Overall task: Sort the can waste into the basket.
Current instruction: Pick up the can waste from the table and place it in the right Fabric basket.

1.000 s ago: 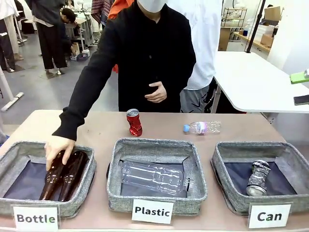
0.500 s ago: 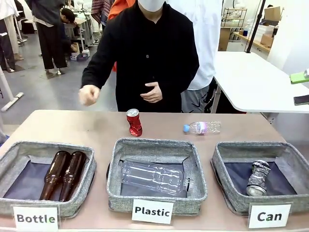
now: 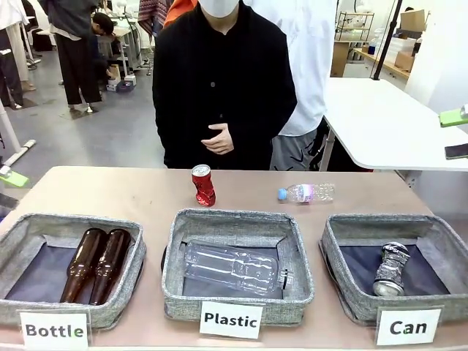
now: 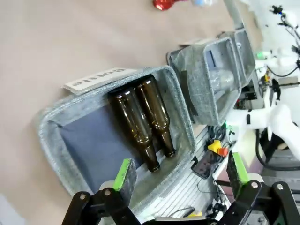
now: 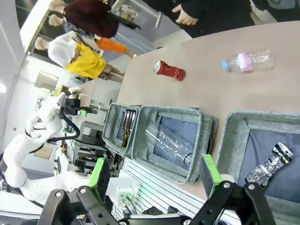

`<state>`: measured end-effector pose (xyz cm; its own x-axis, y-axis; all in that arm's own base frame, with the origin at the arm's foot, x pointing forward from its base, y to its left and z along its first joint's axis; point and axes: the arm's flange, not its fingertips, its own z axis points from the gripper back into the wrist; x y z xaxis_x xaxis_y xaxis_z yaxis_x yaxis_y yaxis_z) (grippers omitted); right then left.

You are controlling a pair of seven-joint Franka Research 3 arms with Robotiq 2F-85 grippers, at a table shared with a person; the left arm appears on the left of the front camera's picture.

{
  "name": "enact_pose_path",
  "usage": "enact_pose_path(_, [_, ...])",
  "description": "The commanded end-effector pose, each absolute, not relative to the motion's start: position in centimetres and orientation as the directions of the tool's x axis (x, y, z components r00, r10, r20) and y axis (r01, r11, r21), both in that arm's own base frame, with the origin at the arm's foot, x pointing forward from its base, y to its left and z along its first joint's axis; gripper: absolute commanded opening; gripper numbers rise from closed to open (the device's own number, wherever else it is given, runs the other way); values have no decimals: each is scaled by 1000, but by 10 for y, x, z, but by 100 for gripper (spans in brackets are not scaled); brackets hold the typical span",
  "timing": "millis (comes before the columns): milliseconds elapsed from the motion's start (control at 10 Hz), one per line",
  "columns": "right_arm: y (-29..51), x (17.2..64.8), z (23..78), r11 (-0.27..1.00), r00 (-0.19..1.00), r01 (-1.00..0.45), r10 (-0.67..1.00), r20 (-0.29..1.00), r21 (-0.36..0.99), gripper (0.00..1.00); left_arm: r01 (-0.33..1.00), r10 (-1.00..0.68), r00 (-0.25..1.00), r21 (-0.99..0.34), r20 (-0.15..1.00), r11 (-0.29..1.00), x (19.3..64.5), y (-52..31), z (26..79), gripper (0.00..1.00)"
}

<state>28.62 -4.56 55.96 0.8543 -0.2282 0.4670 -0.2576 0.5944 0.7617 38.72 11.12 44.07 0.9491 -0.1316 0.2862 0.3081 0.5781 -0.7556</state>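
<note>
Open tabletop point(image 3: 110, 190) along far left, bare up to red can point(image 3: 203, 185) standing far centre; clear plastic bottle point(image 3: 307, 193) lying near its right. Narrow gaps only between Bottle basket point(image 3: 73, 221), Plastic basket point(image 3: 234, 217) and Can basket point(image 3: 380, 223). Inside Can basket, both sides free, silver can point(image 3: 391, 268) near middle. Person's hand point(image 3: 219, 139) held at body, off table.

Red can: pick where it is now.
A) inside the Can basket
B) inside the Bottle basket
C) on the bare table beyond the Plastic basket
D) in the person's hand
C: the red can stands upright on the table just beyond the Plastic basket, while the Can basket holds the silver-grey can.
</note>
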Motion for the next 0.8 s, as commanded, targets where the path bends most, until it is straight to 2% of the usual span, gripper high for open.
enact_pose_path(0, [-48,286,559,603,851,-275,-209,481,749,100,303,-70,944,-756,324,580,371,126,455,100])
enact_pose_path(500, [-48,286,559,603,851,-275,-209,481,749,100,308,-75,942,-747,328,590,373,133,458,100])
enact_pose_path(600, [-48,286,559,603,851,-275,-209,481,749,100,317,-137,940,-644,313,696,373,92,462,100])
enact_pose_path(700, [-48,286,559,603,851,-275,-209,481,749,100,416,-232,898,-548,374,726,387,49,466,100])
